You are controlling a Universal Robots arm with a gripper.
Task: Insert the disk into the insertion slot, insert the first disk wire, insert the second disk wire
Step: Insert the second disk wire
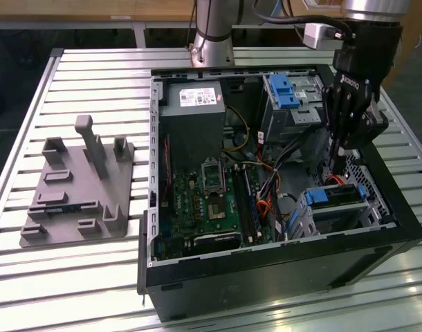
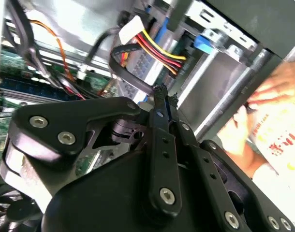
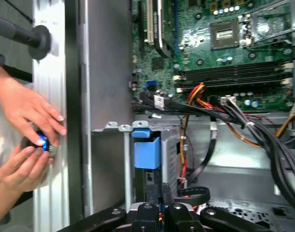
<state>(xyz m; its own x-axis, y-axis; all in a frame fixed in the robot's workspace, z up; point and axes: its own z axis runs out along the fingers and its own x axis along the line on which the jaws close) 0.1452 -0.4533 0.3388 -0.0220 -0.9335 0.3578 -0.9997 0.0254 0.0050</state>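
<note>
In the exterior view the disk (image 1: 337, 196), black in its blue carrier, lies inside the low grey insertion slot (image 1: 349, 220) at the near right corner of the open computer case. My gripper (image 1: 333, 166) hangs just above the disk's far end with its fingers pressed together. In the second wrist view the gripper (image 2: 165, 94) is shut, and a black disk wire (image 2: 119, 67) curves right up to its tips; whether it is pinched there I cannot tell. That wire leads to a white plug (image 2: 132, 25) with red and yellow leads. In the first wrist view the gripper (image 3: 159, 191) sits beside the blue carrier (image 3: 147, 152).
A taller bay with a blue latch (image 1: 283, 90) stands behind the gripper. The motherboard (image 1: 211, 207) and loose cable bundles (image 3: 263, 135) fill the case's middle. A person's hands (image 3: 26, 145) work just outside the case wall. A grey fixture plate (image 1: 76, 187) lies at the exterior view's left.
</note>
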